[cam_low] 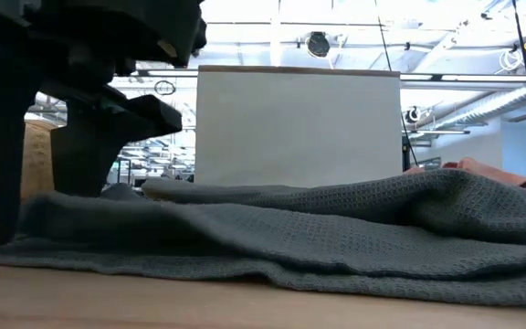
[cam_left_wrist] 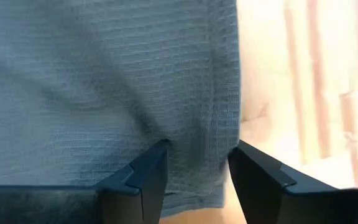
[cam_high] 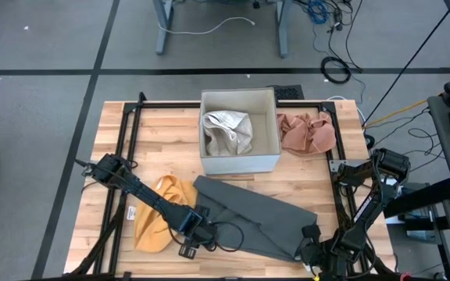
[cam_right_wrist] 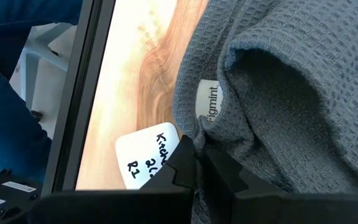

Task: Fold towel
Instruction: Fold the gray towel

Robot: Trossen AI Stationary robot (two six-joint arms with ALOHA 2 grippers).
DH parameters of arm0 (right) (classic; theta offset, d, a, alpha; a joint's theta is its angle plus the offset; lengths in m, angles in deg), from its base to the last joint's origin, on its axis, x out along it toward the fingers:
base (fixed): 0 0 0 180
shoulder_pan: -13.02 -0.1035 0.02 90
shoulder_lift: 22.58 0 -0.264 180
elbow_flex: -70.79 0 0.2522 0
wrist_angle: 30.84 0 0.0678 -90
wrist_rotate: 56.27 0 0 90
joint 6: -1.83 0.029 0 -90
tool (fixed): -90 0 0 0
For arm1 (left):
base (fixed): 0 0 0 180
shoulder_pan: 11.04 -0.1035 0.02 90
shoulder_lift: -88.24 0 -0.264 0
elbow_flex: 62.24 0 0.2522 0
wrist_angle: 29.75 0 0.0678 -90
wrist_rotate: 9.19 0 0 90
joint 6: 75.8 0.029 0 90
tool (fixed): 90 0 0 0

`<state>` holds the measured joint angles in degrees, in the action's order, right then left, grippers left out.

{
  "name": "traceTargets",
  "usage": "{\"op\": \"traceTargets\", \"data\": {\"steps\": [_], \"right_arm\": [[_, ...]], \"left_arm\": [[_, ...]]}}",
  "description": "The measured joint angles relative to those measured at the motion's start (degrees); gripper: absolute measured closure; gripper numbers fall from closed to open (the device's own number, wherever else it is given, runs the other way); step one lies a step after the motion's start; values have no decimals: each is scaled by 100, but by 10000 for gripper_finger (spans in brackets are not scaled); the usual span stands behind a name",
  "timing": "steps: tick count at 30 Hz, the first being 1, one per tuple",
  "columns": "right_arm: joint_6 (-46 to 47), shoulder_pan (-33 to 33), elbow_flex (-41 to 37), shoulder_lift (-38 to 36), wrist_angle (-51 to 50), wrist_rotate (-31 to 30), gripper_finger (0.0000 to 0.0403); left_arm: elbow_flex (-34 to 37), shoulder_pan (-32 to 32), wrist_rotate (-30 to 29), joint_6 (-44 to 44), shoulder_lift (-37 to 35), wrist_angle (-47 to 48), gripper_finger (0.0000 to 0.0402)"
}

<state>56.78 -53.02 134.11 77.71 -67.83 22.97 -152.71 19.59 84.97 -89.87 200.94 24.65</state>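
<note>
A grey waffle-weave towel (cam_high: 252, 215) lies spread slantwise on the wooden table, in front of a white box (cam_high: 239, 160). My left gripper (cam_left_wrist: 201, 149) stands open over the towel's near-left corner (cam_high: 201, 226), pointing down, a strip of the towel's edge between its fingertips. My right gripper (cam_right_wrist: 199, 152) is shut on the towel at its near-right corner (cam_high: 309, 238), beside a white label (cam_right_wrist: 209, 99). In the low view the towel (cam_low: 318, 228) lies in low folds, with the left gripper's dark fingers (cam_low: 89, 155) at its left end. My left gripper's fingertips (cam_left_wrist: 157, 155) stand at the towel's surface near its side edge (cam_left_wrist: 232, 112); I cannot tell whether they touch it. My right gripper pinches the towel's hem (cam_right_wrist: 194, 127) between its two fingers, right beside the white label, coming from above at a slant. The cloth puckers into a raised fold (cam_right_wrist: 272, 68) by the fingers; the rest lies on the table.
The white box holds a pale crumpled cloth (cam_high: 226, 133). A pink cloth (cam_high: 307, 133) lies to its right, a yellow cloth (cam_high: 158, 218) left of the towel. A white handwritten tag (cam_right_wrist: 148, 152) lies on the wood by the right gripper. A black frame (cam_high: 131, 140) borders the table.
</note>
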Motion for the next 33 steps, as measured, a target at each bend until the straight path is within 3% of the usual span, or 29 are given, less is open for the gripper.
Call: {"op": "traceTargets", "data": {"steps": [5, 13, 25, 29, 33], "right_arm": [[25, 0, 0, 0, -2, 0, 395], [17, -2, 0, 0, -2, -3, 394], [31, -7, 0, 0, -2, -13, 394], [21, -7, 0, 0, -2, -13, 394], [9, -7, 0, 0, -2, -15, 394]], "left_arm": [[0, -65, 284, -55, 0, 37, 229], [-2, 85, 212, -37, -7, 52, 229], [459, 226, -649, -36, -59, -340, 232], [481, 226, -950, 73, -57, -398, 270], [487, 215, -1164, 396, -48, -412, 354]]}}
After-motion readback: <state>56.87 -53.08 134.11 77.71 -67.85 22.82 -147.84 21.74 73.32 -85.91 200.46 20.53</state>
